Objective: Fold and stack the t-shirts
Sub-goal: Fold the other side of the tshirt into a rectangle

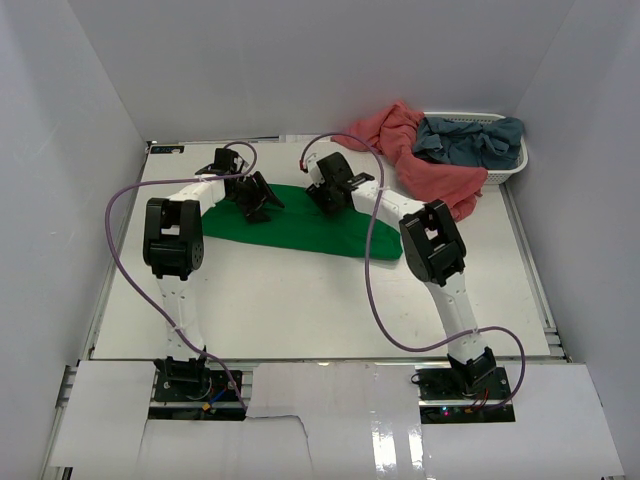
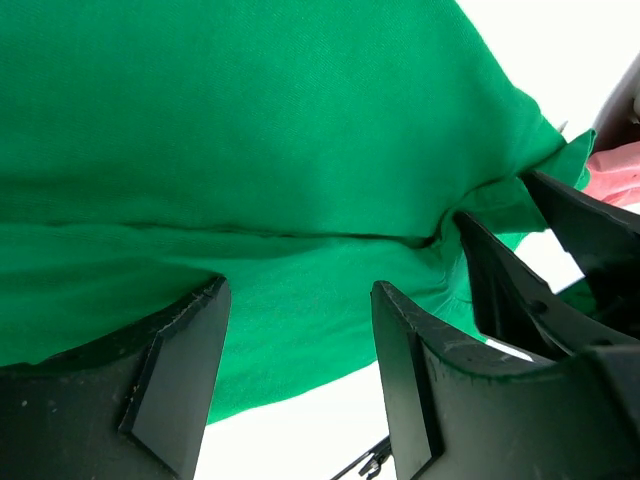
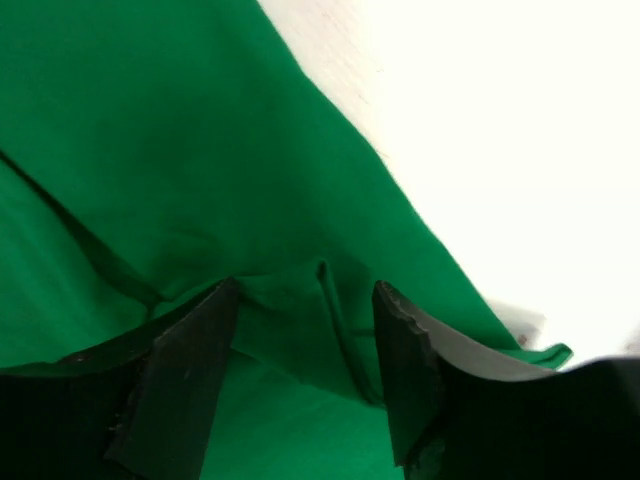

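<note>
Jaws apart on both arms. The left gripper (image 2: 298,300) hangs over flat cloth with nothing between its fingers. The right gripper (image 3: 305,300) straddles a small raised ridge of the green shirt (image 1: 300,230) without pinching it. Seen from overhead, the two grippers sit close together at the shirt's far edge.

The green shirt lies spread low and wide across the middle of the table (image 1: 300,320). A crease runs along it in the left wrist view, and I take that for a fold line or a seam.

I judge the cloth light and limp, with no stiffness to carry a shape. Lifted at one point it would sag and trail, and it would probably slide easily over the smooth tabletop. From here I would take it at a hem or corner, one gripper at each end of the same edge. Each pinch should go deep enough to catch every layer, so the fold travels as one sheet.

The white basket (image 1: 517,166) stands in the far right corner. The blue shirt (image 1: 470,138) is bundled inside it. The pink shirt (image 1: 415,155) drapes over the basket's left rim and spills onto the table near the green shirt's right end. Neither looks folded, so I reckon most of the job remains.
</note>
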You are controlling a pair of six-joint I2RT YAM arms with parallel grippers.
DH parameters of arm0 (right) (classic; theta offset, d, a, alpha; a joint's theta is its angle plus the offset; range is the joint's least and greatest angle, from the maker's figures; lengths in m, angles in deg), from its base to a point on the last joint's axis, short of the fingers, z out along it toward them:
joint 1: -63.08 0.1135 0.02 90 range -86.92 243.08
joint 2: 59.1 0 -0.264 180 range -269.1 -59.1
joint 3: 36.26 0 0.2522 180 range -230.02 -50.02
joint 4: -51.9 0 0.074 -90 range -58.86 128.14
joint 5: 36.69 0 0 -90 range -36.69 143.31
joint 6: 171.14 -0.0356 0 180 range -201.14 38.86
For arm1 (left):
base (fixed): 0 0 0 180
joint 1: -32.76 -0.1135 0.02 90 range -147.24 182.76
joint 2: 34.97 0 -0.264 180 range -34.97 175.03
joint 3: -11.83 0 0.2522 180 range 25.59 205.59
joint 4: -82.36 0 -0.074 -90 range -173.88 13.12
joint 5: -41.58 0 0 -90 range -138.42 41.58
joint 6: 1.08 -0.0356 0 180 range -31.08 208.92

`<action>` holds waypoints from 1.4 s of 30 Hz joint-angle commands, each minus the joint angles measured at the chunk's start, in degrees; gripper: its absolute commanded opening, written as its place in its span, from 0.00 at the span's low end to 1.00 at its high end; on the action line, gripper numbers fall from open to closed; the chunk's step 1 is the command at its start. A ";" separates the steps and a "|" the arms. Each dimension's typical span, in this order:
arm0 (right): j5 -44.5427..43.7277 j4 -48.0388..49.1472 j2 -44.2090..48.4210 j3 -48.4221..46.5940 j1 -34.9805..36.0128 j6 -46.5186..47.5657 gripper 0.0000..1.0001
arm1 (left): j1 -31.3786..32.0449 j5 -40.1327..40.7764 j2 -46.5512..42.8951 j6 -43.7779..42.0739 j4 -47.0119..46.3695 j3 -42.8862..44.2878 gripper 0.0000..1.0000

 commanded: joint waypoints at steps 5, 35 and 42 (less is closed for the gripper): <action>-5.05 21.94 12.15 11.34 0.11 -1.09 0.77 | -0.37 -0.23 -1.87 -1.28 1.12 0.37 0.69; 11.30 -2.47 13.75 6.54 -1.03 -22.36 0.29 | 0.42 3.81 -6.01 -8.40 5.95 0.37 0.68; 10.95 -5.81 9.97 -0.03 -1.65 -27.09 0.43 | 0.42 3.37 -5.30 -8.57 6.04 0.37 0.68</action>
